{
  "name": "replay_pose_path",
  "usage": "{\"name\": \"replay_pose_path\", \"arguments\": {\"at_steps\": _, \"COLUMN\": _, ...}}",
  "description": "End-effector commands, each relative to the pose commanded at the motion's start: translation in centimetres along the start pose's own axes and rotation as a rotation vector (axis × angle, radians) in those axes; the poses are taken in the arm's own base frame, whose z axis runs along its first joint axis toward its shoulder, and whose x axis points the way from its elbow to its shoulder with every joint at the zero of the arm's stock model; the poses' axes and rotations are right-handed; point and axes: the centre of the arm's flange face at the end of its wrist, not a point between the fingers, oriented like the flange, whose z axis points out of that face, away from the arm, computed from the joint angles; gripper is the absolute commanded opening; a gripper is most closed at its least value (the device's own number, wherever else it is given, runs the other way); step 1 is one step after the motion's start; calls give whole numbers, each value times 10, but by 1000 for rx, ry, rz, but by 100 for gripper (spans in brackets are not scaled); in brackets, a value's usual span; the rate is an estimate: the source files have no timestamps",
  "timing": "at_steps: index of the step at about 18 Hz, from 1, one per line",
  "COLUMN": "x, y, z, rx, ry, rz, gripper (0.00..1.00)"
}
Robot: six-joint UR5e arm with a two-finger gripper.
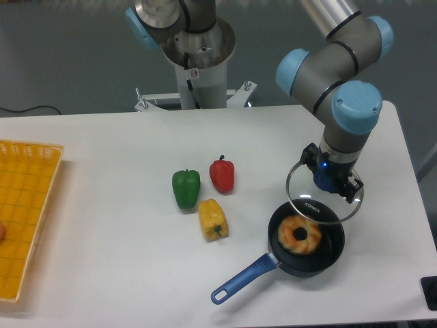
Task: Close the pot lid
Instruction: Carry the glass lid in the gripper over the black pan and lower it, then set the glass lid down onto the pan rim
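The pincer (330, 183) is clamping the blue knob of the lid (307, 203), which is hanging tilted over the far rim of the pot (334, 251). The pot is sitting on the desk (102, 164), right of three peppers (203, 195), with a ring-shaped pastry (299, 234) inside.
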Motion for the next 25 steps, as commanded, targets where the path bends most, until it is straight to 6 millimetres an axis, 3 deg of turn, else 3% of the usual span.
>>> {"name": "replay_pose_path", "arguments": {"at_steps": 12, "x": -3, "y": -44, "z": 3, "rx": 16, "ry": -18, "rz": -248, "gripper": 46}}
{"name": "replay_pose_path", "arguments": {"at_steps": 25, "x": -36, "y": -60, "z": 16, "rx": 26, "ry": -31, "rz": -300, "gripper": 46}}
